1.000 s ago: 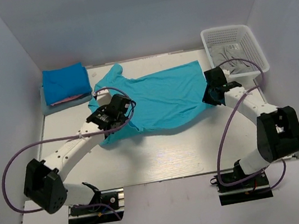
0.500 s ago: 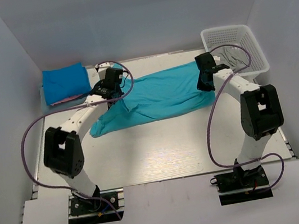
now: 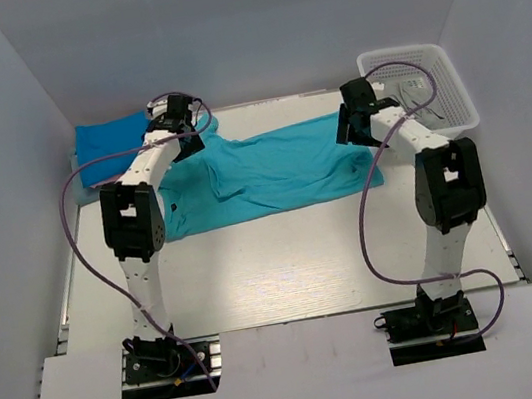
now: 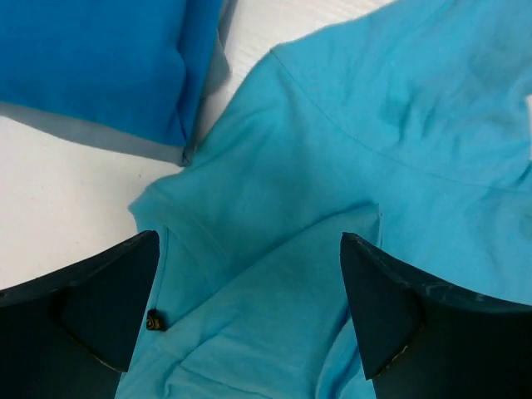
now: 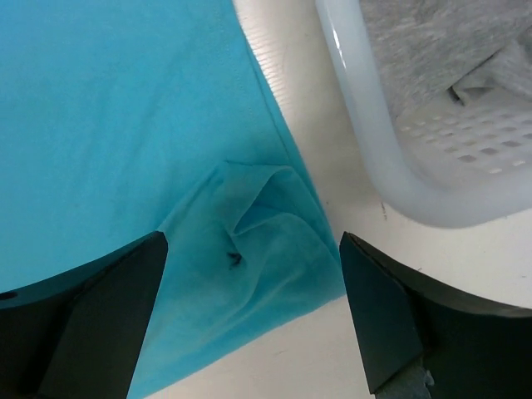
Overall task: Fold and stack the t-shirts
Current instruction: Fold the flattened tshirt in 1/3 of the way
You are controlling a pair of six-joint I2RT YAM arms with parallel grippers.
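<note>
On table (image 3: pixel 285 257), basket (image 3: pixel 409 49) holds perhaps grey tee (image 5: pixel 416 50); left gripper (image 4: pixel 249 241), right gripper (image 5: pixel 253 241) wide, empty.

You had a white table (image 3: pixel 287 267) bearing a turquoise t-shirt (image 3: pixel 281 167) spread out (one edge doubled over), a folded stack (image 3: pixel 114 148) far left, and a lattice basket (image 3: pixel 406 60) far right.

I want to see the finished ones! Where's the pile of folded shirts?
Top view: the pile sits in the far left corner, just left of the left gripper and the turquoise t-shirt.
</note>
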